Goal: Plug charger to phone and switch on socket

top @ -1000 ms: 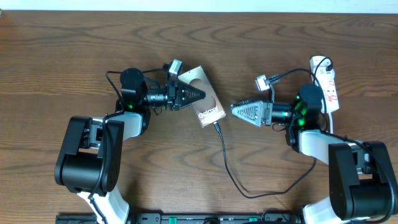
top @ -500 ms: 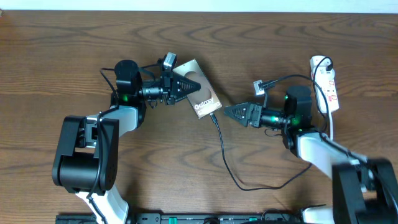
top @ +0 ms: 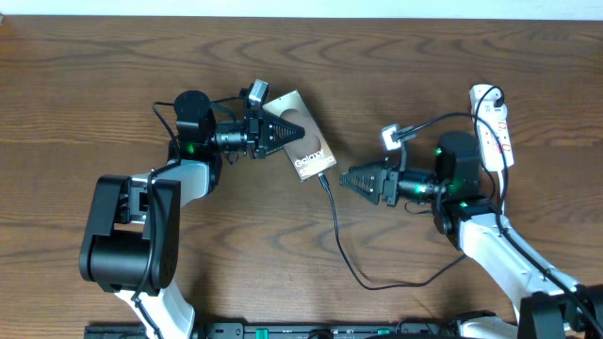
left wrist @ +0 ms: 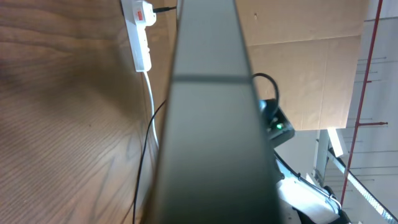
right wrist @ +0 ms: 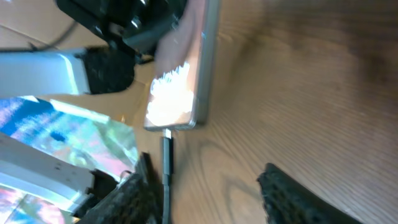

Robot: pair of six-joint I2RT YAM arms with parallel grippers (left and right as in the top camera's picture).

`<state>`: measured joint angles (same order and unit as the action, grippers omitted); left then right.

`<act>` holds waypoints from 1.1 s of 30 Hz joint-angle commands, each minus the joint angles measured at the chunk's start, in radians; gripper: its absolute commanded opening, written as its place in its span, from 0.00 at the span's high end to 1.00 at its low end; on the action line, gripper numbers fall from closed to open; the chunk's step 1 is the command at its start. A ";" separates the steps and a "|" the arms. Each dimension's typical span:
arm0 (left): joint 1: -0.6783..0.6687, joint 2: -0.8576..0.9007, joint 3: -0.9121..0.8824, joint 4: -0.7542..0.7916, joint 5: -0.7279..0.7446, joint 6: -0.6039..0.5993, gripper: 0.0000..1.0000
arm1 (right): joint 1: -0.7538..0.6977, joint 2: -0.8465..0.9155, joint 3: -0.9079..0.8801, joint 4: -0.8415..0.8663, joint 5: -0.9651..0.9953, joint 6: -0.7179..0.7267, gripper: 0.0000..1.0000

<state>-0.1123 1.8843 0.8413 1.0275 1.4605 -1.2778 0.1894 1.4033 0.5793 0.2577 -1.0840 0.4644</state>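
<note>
Left gripper point(top: 296, 137) clamps the phone point(top: 316, 160) near the table's point(top: 85, 85) middle. Right gripper point(top: 345, 176), jaws apart and empty, sits beside the charger point(top: 337, 221) plug at the phone's port; push straight in, phone steadied

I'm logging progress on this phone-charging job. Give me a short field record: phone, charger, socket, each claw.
phone: phone mid-table, gripped by the left claw
charger: charger plug tip meets the phone's end and looks inserted; the cable trails toward the right arm
socket: socket at the far right, no claw on it; switch state too small to tell
left claw: left claw shut on the phone
right claw: right claw open, beside the plug, holding nothing
</note>
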 commanded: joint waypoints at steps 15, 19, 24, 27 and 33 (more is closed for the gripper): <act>0.003 -0.014 0.027 0.008 0.012 0.028 0.93 | 0.145 0.016 0.004 0.027 0.083 -0.140 0.84; 0.003 -0.014 0.027 0.008 0.013 0.028 0.93 | 0.145 0.016 0.004 0.049 0.084 -0.116 0.99; -0.003 -0.014 0.027 0.008 0.013 0.036 0.93 | 0.145 0.016 0.004 0.076 0.092 -0.067 0.99; -0.012 -0.014 0.027 0.008 0.013 0.056 0.93 | 0.145 0.016 0.004 0.088 0.091 -0.018 0.99; -0.037 -0.014 0.027 0.008 0.014 0.084 0.93 | 0.145 0.016 0.004 0.091 0.118 0.064 0.99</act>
<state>-0.1188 1.8843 0.8478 1.0286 1.4395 -1.2366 0.3309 1.4166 0.5785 0.3305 -0.9936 0.4694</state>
